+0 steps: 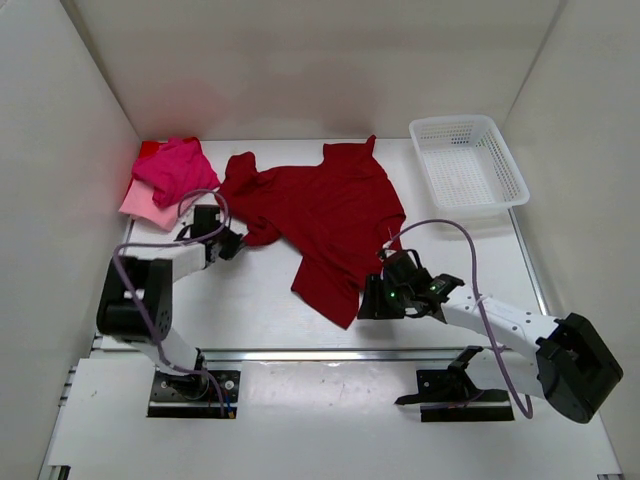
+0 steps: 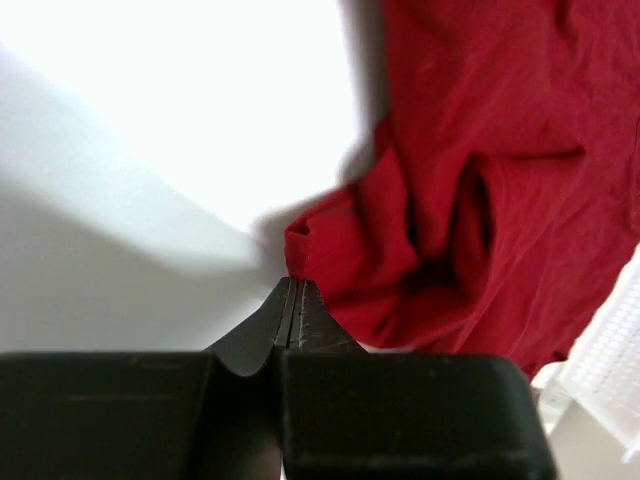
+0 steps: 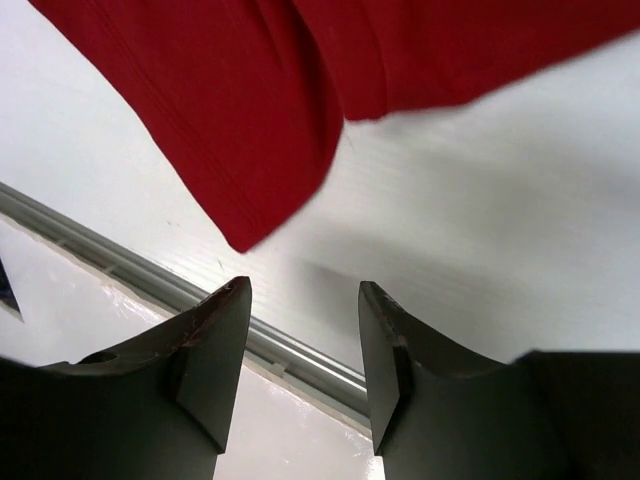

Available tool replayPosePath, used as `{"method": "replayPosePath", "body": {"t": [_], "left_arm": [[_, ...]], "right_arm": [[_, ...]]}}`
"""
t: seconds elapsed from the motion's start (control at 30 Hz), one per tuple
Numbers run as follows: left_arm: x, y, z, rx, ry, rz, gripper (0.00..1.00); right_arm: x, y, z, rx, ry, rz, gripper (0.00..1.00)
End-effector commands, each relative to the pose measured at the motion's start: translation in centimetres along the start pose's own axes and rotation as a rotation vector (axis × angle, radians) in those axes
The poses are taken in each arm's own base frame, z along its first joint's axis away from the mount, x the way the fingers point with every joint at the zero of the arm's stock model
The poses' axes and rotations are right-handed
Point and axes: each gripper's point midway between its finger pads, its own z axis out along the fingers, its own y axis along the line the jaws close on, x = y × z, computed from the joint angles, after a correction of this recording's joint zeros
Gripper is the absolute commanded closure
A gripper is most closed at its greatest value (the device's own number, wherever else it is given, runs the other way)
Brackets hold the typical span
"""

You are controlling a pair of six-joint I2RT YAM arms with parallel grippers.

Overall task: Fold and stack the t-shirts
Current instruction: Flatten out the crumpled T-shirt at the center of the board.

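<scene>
— Where did the shirts lie?
— The crimson t-shirt (image 1: 335, 215) was spread mid-table, and the hot pink t-shirt (image 1: 175, 168) was heaped on the pale pink t-shirt (image 1: 143, 205) at the far left. I judged a clean fold needed sleeve and bottom hem pinched firmly first.
— Your claws?
— My left gripper (image 2: 293, 290) was shut at the sleeve hem; I couldn't tell whether it had caught cloth. My right gripper (image 3: 300, 290) stood half open and empty, just short of the hem corner.
</scene>
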Motion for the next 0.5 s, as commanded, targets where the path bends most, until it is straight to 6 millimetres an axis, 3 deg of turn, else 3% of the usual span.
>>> {"method": "replayPosePath", "body": {"t": [0.0,0.17,0.27,0.47], "left_arm": [[-1.7,2.6,-3.9,-0.065,-0.061,0.073,1.00],[-1.6,5.0,-7.9,-0.135,-0.073,0.158,1.00],[-2.0,5.1,-9.7,-0.144,-0.112,0.226,1.00],[-1.4,7.2,-10.6,-0.213,-0.107,0.301,1.00]], "right_arm": [[0.8,1.2,0.7,-0.080,0.014,0.008,0.56],[1.7,2.5,2.2,-0.141,0.027,0.024,0.56],[2.2,2.7,2.8,-0.160,0.033,0.042,0.56],[3.2,2.4,4.0,-0.183,0.043,0.106,0.61]]}}
